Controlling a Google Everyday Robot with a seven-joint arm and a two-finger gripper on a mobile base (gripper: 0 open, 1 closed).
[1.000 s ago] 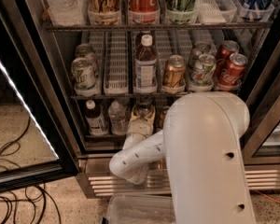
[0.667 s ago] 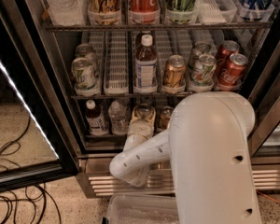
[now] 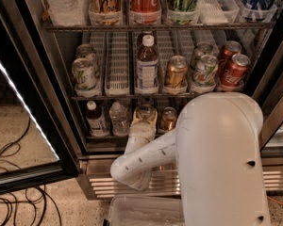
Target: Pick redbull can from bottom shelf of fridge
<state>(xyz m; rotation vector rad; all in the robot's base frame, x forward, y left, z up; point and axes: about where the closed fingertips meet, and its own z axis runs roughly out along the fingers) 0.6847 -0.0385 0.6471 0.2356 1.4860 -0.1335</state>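
The fridge [image 3: 61, 107] stands open in front of me with its glass door swung to the left. The bottom shelf [image 3: 104, 136] holds two small bottles [image 3: 96, 120] at the left and a short brownish can [image 3: 169, 118] to the right. My gripper [image 3: 145, 115] reaches into the middle lane of this shelf, between the bottles and the short can. My white forearm [image 3: 139, 147] leads up to it from below. The redbull can is not clearly visible; the gripper covers the lane where it reaches.
The middle shelf [image 3: 132, 96] holds green-white cans, a tall brown bottle [image 3: 146, 65], a gold can [image 3: 175, 72] and red Coke cans [image 3: 234, 70]. My large white arm link [image 3: 221, 164] blocks the lower right. Cables [image 3: 14, 206] lie on the floor at left. The ribbed steel base panel [image 3: 99, 180] is below.
My large arm link has shifted slightly to the right. The gripper stays in the middle lane of the bottom shelf.
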